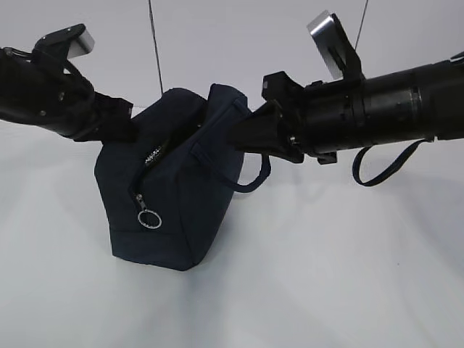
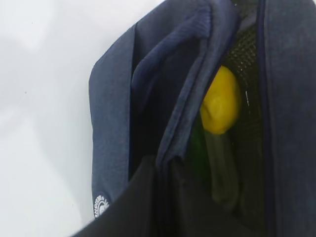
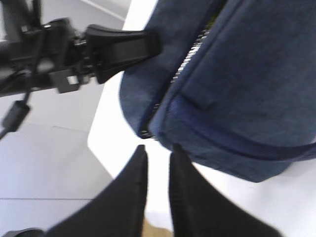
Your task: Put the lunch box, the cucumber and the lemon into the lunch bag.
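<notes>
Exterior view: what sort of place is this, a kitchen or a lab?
Probably a robot test bench: a bare white tabletop, a plain white backdrop, and two black robot arms at a boxy navy fabric lunch bag.

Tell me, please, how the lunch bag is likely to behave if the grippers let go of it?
The lunch bag looks like soft fabric, so its top would probably sag rather than stay open. It leans on the table, so it may tip. With the lemon inside, the contents could shift.
</notes>
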You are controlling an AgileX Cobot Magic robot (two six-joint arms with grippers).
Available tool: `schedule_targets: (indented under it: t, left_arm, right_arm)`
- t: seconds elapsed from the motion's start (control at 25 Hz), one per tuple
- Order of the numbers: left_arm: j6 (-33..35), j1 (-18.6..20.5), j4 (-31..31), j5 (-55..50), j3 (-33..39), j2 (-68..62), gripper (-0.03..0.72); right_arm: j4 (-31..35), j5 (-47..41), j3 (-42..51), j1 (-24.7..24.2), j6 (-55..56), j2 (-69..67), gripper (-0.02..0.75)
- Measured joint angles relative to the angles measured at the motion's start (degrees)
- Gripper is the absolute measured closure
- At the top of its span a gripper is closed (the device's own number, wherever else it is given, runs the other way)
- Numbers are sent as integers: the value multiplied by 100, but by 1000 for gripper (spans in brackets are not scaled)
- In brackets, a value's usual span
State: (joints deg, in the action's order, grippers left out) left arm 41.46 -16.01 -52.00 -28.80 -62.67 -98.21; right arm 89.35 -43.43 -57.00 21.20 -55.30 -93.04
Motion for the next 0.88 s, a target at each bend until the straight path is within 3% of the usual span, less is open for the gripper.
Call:
schedule_targets:
  t: [0.2,0.88]
  left_arm:
    - [0,0,66,-45,0,0,668]
    - [0,13,-314,-78,0,0,668]
  right_arm:
    - [394,-395,0,24,-14,-103,460]
    - [728,-384,0,566,-112,-351,442]
